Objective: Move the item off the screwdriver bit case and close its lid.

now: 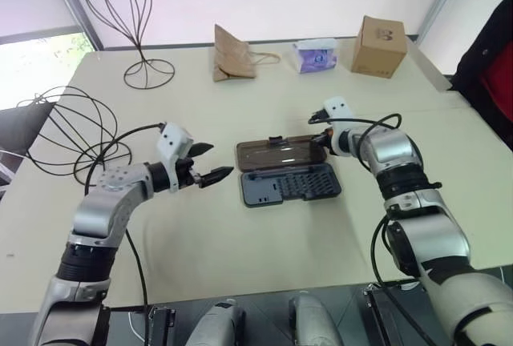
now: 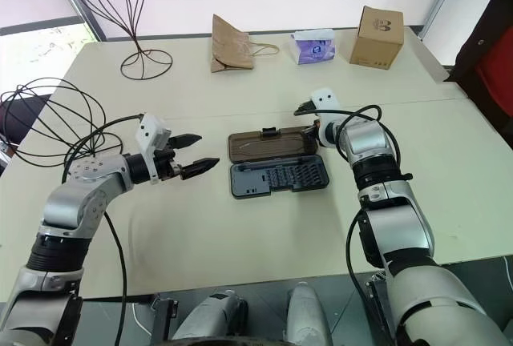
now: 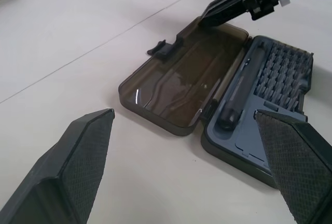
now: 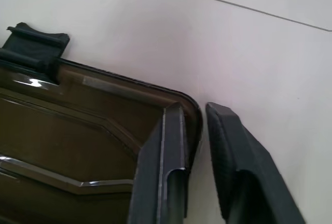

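Desk point(image 1: 240, 266) carries the wire sphere frame point(image 1: 68, 134) at its left edge, off the screwdriver bit case point(image 1: 290, 185), whose lid point(image 1: 276, 152) lies open. Left fingers point(image 1: 208, 163) spread wide; right fingers point(image 4: 166, 151) pinch the lid's corner.

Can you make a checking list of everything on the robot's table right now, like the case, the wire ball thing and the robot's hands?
Surface: pale table, bare around the case.
Screwdriver bit case: open, bits showing, nothing on it.
Lid: lying flat open beside the tray, latch tab on its far edge.
Item: wire sphere frame sits at the table's left edge, off the case.
Clutter: teardrop wire stand, brown paper bag, tissue pack, cardboard box along the far side.
Left gripper: open, hovering left of the case.
Right gripper: fingers nearly together, straddling the lid's corner rim.
Cables: black cables run along both arms.
Surroundings: red and black cloth at the right edge.
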